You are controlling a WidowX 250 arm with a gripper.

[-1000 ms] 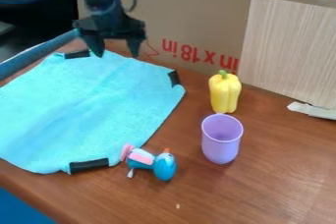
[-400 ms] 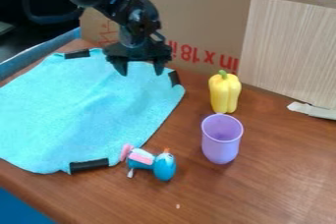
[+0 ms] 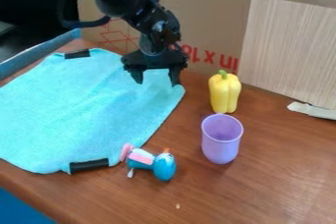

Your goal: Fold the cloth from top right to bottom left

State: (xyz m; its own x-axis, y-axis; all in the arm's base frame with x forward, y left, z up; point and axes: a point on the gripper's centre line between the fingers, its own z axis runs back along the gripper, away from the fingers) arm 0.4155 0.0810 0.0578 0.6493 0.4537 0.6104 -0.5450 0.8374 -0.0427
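Note:
The turquoise cloth (image 3: 78,110) lies spread out flat on the left part of the wooden table, with black strips at its top left edge and its bottom edge. Over the cloth's top right corner hangs my gripper (image 3: 156,81), pointing down. It stands open, its two fingers apart with cloth visible between and below them. The right finger is near the corner's edge and hides the black strip there. Whether the tips touch the cloth I cannot tell.
Right of the cloth stand a yellow pepper (image 3: 224,93) and a purple cup (image 3: 222,139). A blue and pink toy (image 3: 152,163) touches or nearly touches the cloth's lower right edge. A cardboard wall (image 3: 210,21) and a wood-grain board (image 3: 292,51) rise behind.
From the cloth's top left edge, my gripper has moved right and somewhat down in the view to the top right corner, still open. The cloth and other objects have stayed put.

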